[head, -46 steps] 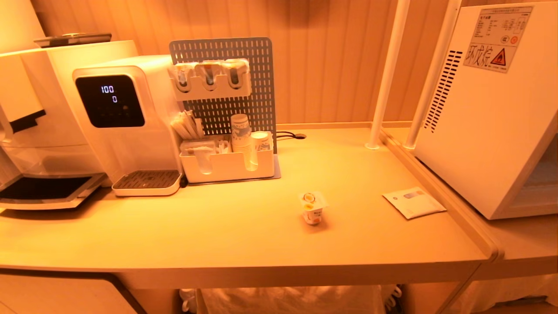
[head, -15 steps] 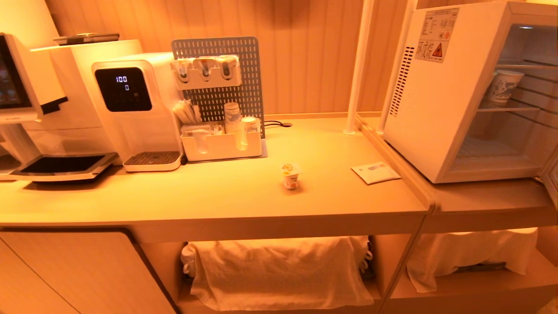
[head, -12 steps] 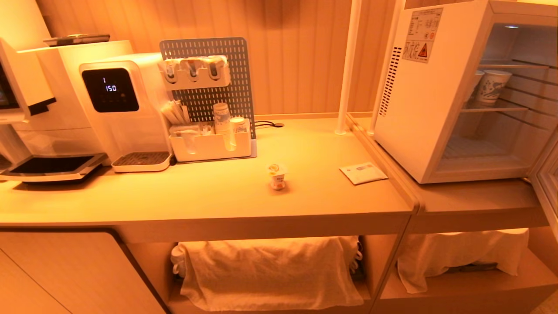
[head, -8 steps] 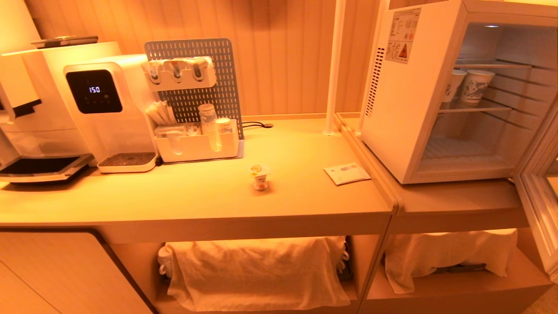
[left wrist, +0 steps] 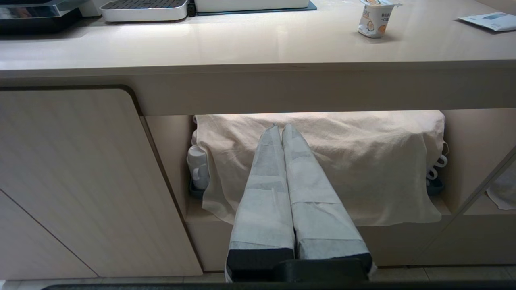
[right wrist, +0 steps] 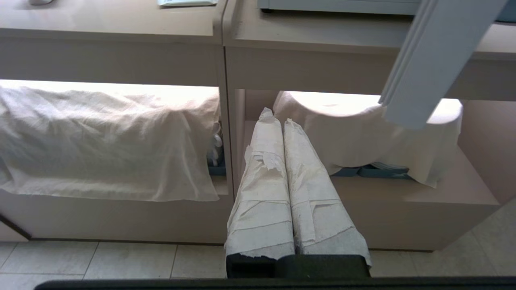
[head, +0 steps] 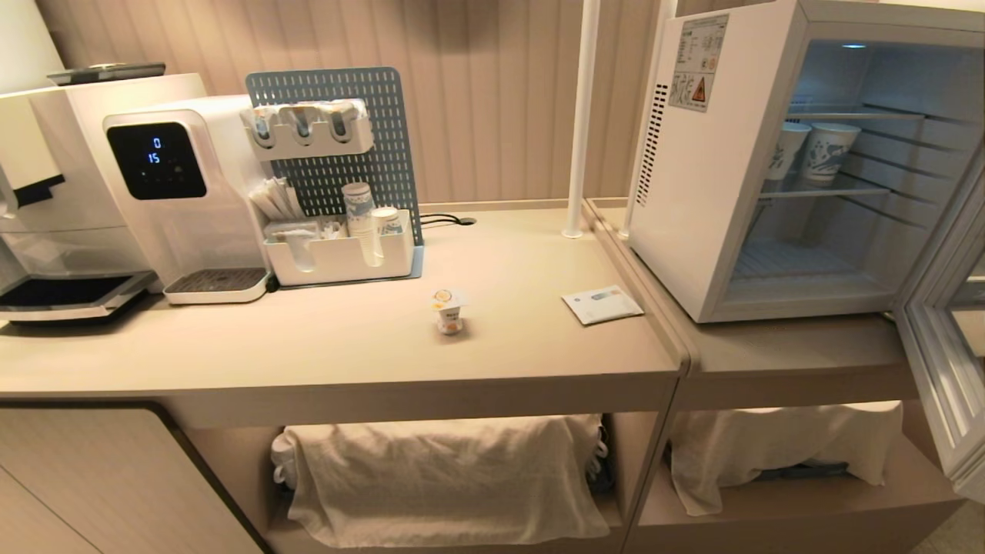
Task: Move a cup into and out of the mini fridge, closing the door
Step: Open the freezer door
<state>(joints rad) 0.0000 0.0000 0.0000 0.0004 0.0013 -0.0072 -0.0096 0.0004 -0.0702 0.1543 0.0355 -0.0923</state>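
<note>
Cup [left wrist: 375,22] is seen upright on the surface [left wrist: 201,44], above the left pincer [left wrist: 281,129]. Both pincers are pressed together, empty; right pincer [right wrist: 278,117] is held below the open door [right wrist: 431,64].

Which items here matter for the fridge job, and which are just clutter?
Job:
- cup, on the counter
- mini fridge, standing open
- door, swung wide

Clutter:
- water dispenser
- paper cups on the fridge's lower shelf
- packet
- organiser tray
- cloths below

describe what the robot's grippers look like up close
Each gripper, left gripper and right gripper, has two long tapering fingers wrapped in pale grey-white tape or paper, on a black base. The right one's wrapping is more torn and frayed. No cables or markings show.
</note>
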